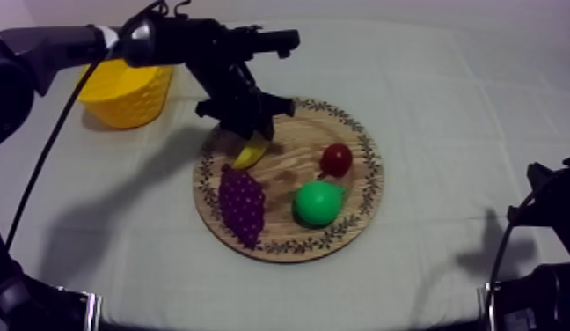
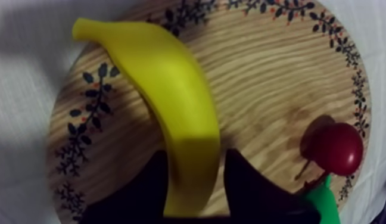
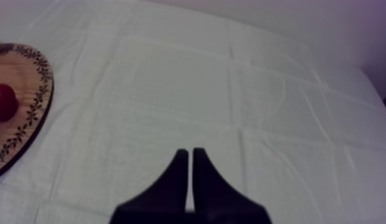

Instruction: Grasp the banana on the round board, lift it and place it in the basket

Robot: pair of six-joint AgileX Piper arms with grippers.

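Banana (image 1: 250, 155): seen against the wooden board (image 1: 293, 172), at that part of the board nearest the yellow basket (image 1: 128, 92). My left tool (image 1: 244, 141) reaches down onto the board from above and is closing round the fruit. In the left wrist view the two black fingers (image 2: 149, 187) stand on either side of one end of the banana (image 2: 171, 113), closing on its flanks; the rest of the fruit curves away from them across the wood grain toward the board's patterned rim (image 2: 91, 113). I cannot tell whether the banana touches the board or hangs just clear of it.

Other fruit on the board: a bunch of grapes (image 1: 241, 204) lies near the board's edge, just beside the banana; a pear (image 1: 317, 202) lies nearer the board's centre; a small red fruit (image 1: 336, 159) sits between the pear and the board's far rim. From the left wrist the small red fruit (image 2: 337, 148) shows close to the rim, with the pear (image 2: 323, 205) just beside it.

Basket: upright on the table (image 1: 447, 106), off the board and near its rim on my left arm's side.

My right tool (image 3: 190, 156) hangs over bare cloth well apart from the board (image 3: 22, 89), its fingers pressed together into a narrow wedge with nothing between them.
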